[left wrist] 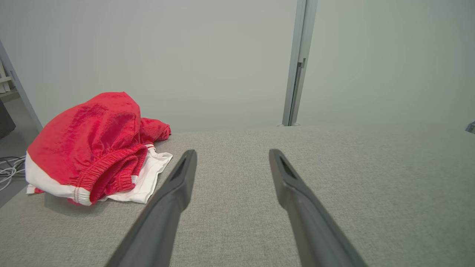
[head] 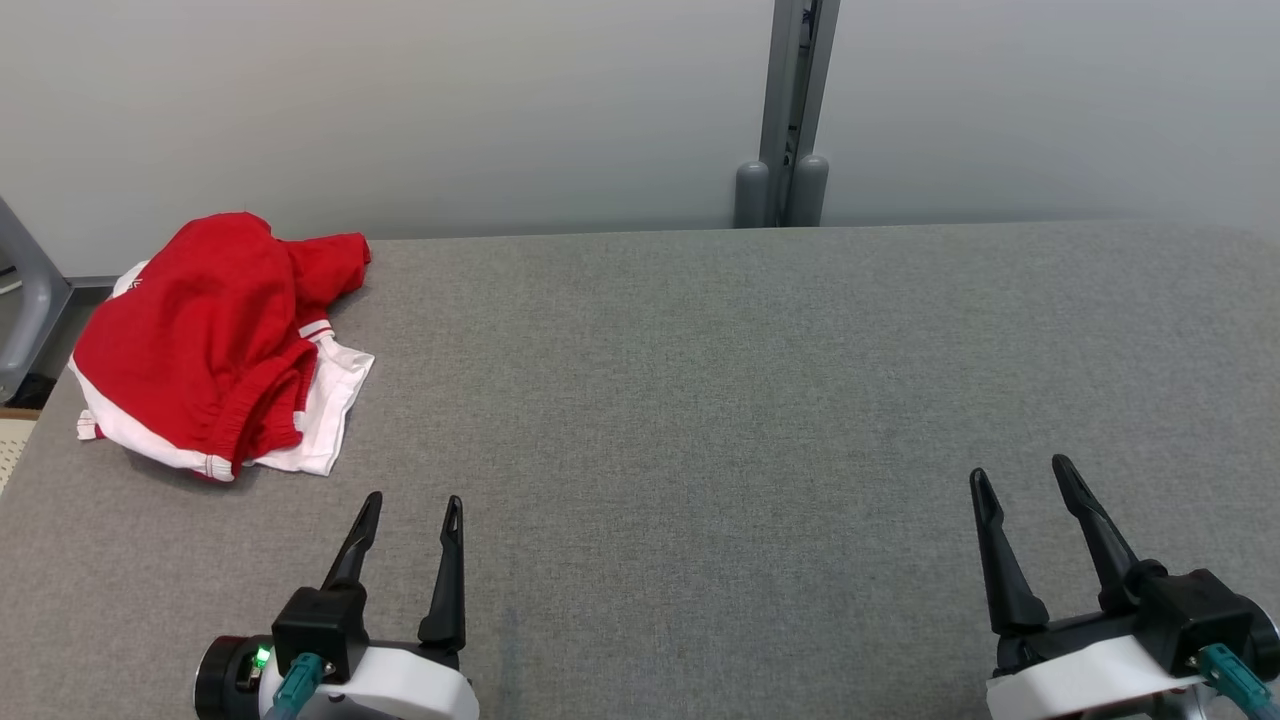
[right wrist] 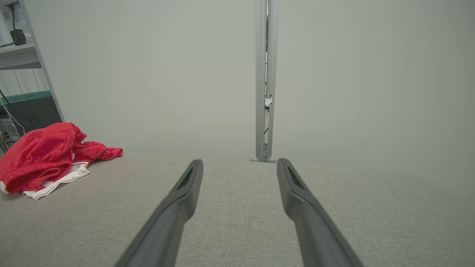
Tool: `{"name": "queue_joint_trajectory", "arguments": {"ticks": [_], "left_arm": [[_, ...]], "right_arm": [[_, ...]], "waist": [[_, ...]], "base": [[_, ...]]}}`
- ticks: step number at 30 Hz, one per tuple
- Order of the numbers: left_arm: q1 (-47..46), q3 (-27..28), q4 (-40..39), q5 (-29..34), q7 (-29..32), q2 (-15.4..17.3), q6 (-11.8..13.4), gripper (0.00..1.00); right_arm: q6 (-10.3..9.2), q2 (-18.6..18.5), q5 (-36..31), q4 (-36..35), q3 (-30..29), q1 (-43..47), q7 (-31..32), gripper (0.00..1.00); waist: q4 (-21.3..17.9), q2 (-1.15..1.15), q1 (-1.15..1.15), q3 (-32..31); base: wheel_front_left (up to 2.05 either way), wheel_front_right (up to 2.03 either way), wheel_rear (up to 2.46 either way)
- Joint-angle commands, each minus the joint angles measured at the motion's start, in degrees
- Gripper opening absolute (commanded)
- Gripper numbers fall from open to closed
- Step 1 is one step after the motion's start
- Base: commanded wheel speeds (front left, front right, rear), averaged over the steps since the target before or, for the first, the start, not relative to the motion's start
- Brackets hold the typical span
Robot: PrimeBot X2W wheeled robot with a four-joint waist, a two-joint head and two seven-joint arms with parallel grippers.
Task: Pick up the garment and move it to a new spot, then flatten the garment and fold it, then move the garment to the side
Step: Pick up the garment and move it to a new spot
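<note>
The crumpled red cloth garment with white edges (head: 195, 330) lies in a heap in the upper left of the head view, on the far left corner of the flat grey woven desk (head: 700, 400). I think it is a pair of sporty shorts, because a bunched stretchy band (left wrist: 111, 167) shows along its near side. The red cloth looks thin and a bit shiny, with lots of soft wrinkles. A white flap (head: 335, 400) pokes out flat from under the heap at its lower right. The heap is a lump, not spread out, so I think the job has not begun. It needs lifting to the bare middle of the desk, where there is room to smooth it.

The left jaws are at the lower left of the head view, near the garment but not touching it. Their two long dark fingers (head: 447, 575) are spread apart with nothing between them. They point up the frame, a little to the right of the heap. The right jaws are at the lower right, well apart from the garment. Their thin pointed fingers (head: 1000, 560) are spread wide and empty too. Both hover low over the desk, I think so they can reach out easily.

The desk top looks rough, like felt. Behind it stands a plain pale wall (head: 450, 100), with a grey metal post (head: 795, 100) in the upper middle.
</note>
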Motion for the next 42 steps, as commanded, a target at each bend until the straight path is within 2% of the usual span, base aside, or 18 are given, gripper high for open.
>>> {"name": "queue_joint_trajectory", "arguments": {"ticks": [1, 10, 16, 23, 36, 39, 42], "left_arm": [[-0.33, 0.24, 0.08, -0.11, -0.12, 0.27, -0.07, 1.00], [-0.44, 0.03, 0.29, -0.28, -0.12, 0.27, -0.22, 1.00], [-0.97, -0.68, -0.02, -0.61, -0.12, 0.28, -0.03, 1.00], [-1.80, -1.09, -0.64, -1.09, -0.11, 0.25, 0.20, 1.00], [-2.10, -1.25, -1.02, -2.03, -0.07, 0.25, 0.29, 1.00], [-2.05, -1.20, -1.12, -2.18, -0.07, 0.24, 0.49, 1.00], [-1.52, -0.47, -1.59, -2.55, -0.07, 0.22, 1.09, 1.00]], "right_arm": [[0.12, -0.43, 0.15, 0.00, -0.11, 0.01, -0.42, 1.00], [0.12, -0.43, 0.29, 0.06, -0.31, 0.04, -0.42, 1.00], [0.12, -0.41, 1.46, 0.14, -1.47, 0.13, -0.39, 1.00], [0.12, -0.41, 1.38, -0.12, -1.50, -0.61, -0.37, 1.00], [0.12, -0.40, 0.87, -0.32, -1.47, -1.40, -0.37, 1.00], [0.12, -0.40, 0.72, -0.25, -1.35, -1.55, -0.37, 1.00], [0.12, -0.40, 0.41, 0.02, -0.30, -2.45, -0.37, 1.00]], "waist": [[0.04, 0.00, 0.00, 0.01], [0.44, 0.00, 0.00, 0.11], [3.01, 0.00, 0.00, 0.62], [9.92, 0.00, 0.00, 1.77], [25.44, 0.00, 0.00, 2.48], [27.84, 0.00, 0.00, 2.56], [28.66, 0.00, 0.00, 3.11]], "base": [[0.00, 0.00, 0.00], [0.00, 0.00, 0.00], [0.00, 0.00, 0.00], [0.00, 0.00, 0.00], [0.00, 0.00, 0.00], [0.00, 0.00, 0.00], [0.00, 0.00, 0.00]]}}
